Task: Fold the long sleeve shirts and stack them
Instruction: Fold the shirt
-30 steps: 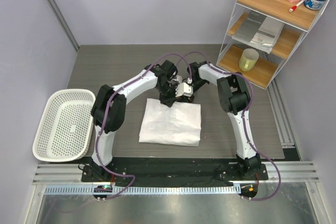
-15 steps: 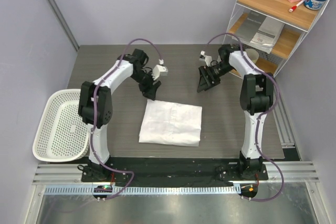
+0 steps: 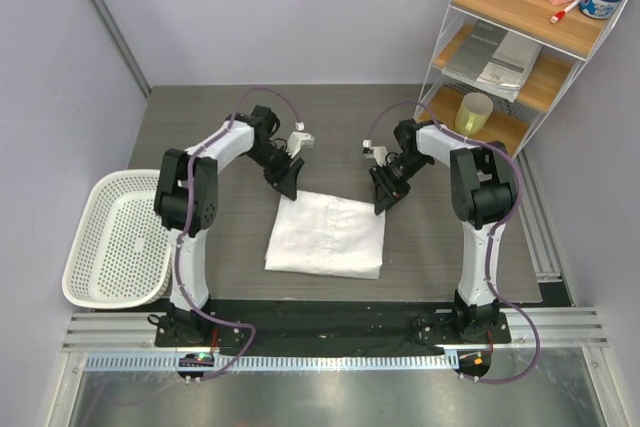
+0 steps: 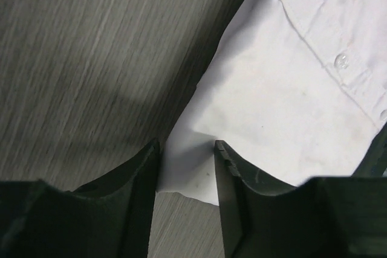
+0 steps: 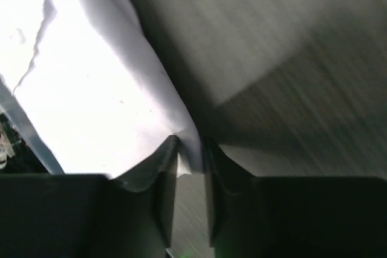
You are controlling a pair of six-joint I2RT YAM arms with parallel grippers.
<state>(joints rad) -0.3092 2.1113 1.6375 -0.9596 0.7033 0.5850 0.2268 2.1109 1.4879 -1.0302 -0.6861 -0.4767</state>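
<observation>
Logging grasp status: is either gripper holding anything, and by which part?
The right gripper seems to pinch the shirt at its far right corner; the left gripper stands open astride the far left corner, gripping nothing yet.

One white shirt [image 3: 325,237] lies folded into a rough rectangle in the middle of the dark wood-grain surface [image 3: 450,237]. It rests flat, lightly creased, its long edges running left to right. Close up, the thin cloth shows a stitched front strip with a small clear button [image 4: 341,61]. Its far left corner sits flat between the parted fingers of the left pincer [image 3: 285,185]. Its far right corner puckers into a little ridge between the fingers of the right pincer [image 3: 382,203].
</observation>
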